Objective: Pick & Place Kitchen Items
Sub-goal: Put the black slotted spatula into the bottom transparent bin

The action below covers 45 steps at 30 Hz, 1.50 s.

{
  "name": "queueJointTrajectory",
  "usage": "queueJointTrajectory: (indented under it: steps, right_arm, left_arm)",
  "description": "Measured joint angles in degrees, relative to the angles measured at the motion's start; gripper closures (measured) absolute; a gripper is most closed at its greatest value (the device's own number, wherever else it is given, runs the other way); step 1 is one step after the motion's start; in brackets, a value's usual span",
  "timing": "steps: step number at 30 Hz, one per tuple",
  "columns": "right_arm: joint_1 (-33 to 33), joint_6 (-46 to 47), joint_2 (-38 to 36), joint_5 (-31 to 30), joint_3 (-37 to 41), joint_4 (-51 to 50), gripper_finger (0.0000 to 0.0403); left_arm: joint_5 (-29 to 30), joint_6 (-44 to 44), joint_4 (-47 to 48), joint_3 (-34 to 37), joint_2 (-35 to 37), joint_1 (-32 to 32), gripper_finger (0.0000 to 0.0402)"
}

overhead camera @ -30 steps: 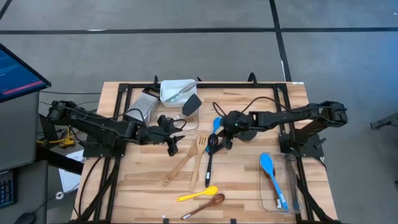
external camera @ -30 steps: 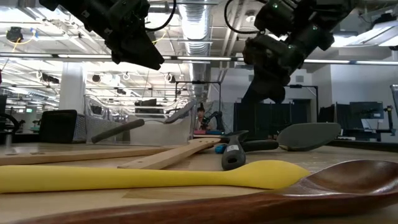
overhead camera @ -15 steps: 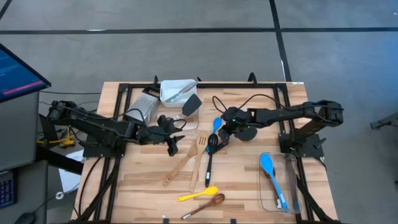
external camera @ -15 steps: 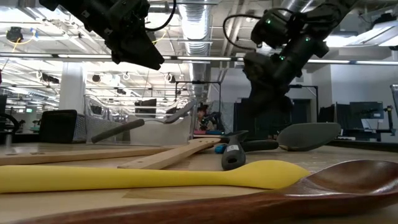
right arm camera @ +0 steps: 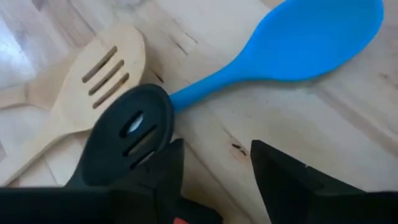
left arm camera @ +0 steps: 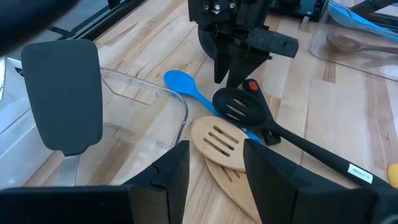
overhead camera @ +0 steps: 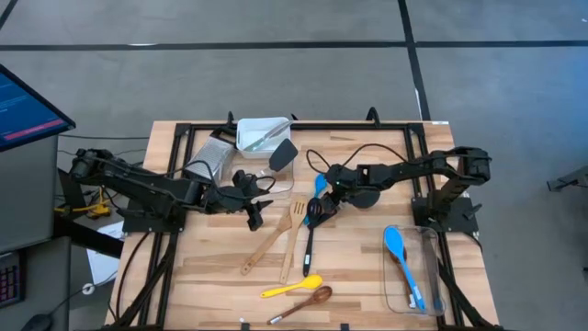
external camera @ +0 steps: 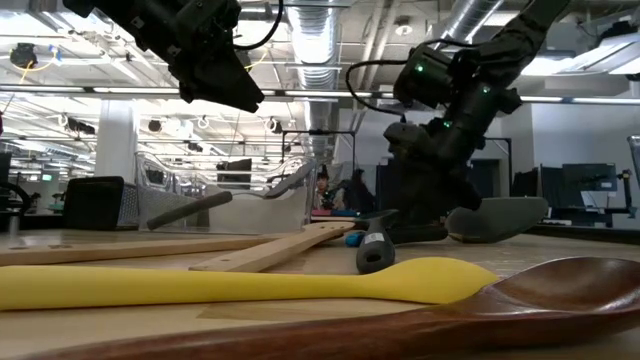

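Note:
A black slotted spoon [overhead camera: 310,225] lies mid-table, its head [left arm camera: 241,109] on the handle of a blue spoon [left arm camera: 181,81] and beside a wooden slotted turner [left arm camera: 217,140]. My right gripper [overhead camera: 322,203] points steeply down at the far rim of that head, fingers open, with bare table [right arm camera: 214,155] between them. My left gripper [overhead camera: 253,215] hangs open above the table left of the turner, holding nothing. A black spatula [left arm camera: 62,93] leans on the rim of a clear tub [left arm camera: 152,102]. My right gripper has one finger [right arm camera: 166,176] right at the rim of the black slotted spoon's head [right arm camera: 127,134], coming from above. Whether it touches the head I cannot tell.
A clear tub [overhead camera: 432,285] near the right front holds a blue spoon [overhead camera: 401,255]. A yellow spoon [overhead camera: 289,288] and a dark wooden spoon [overhead camera: 308,298] lie near the front edge, wooden spoons [overhead camera: 268,245] in the middle. A white tub [overhead camera: 260,135] stands at the back.
My right gripper has come down and toward the table's left, onto the head of the black slotted spoon, rolling as it went, and its fingers have spread from shut to open. The utensils lie where they were.

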State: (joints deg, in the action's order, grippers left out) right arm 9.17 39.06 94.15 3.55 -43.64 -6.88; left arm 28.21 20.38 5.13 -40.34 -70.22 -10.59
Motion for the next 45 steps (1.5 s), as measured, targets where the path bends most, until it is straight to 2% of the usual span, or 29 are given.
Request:
queueJointTrajectory:
  steps: [6, 18, 28, 34, 38, 45]
  right_arm:
    - [0.0, -0.04, -0.92, 0.51, -0.02, 0.18, 0.0209]
    - [0.12, -0.47, -1.53, 3.93, -2.96, -0.14, 0.0227]
    - [-1.51, -0.63, -1.05, 4.05, -3.02, -0.09, 0.0228]
    - [-1.73, -0.63, -1.05, 3.82, -3.02, 0.03, 0.0222]
    - [-1.73, -0.63, -1.05, 0.94, -3.02, 0.04, 0.022]
    - [-2.46, -0.61, -1.05, -0.28, -3.02, 0.07, 0.0224]
  left_arm:
    - [0.0, 0.0, 0.0, 0.0, 0.0, 0.0, 0.0263]
    - [0.0, -0.02, 0.02, 0.0, 0.0, 0.0, 0.0263]
    - [0.0, -0.61, 0.0, 0.0, 0.0, 0.0, 0.0263]
    - [0.0, -0.61, 0.0, 0.04, 0.0, 0.01, 0.0263]
    - [-0.02, -0.6, 0.0, 0.04, 0.0, 0.0, 0.0263]
    - [0.0, -0.56, 0.0, 0.06, 0.0, 0.0, 0.0263]
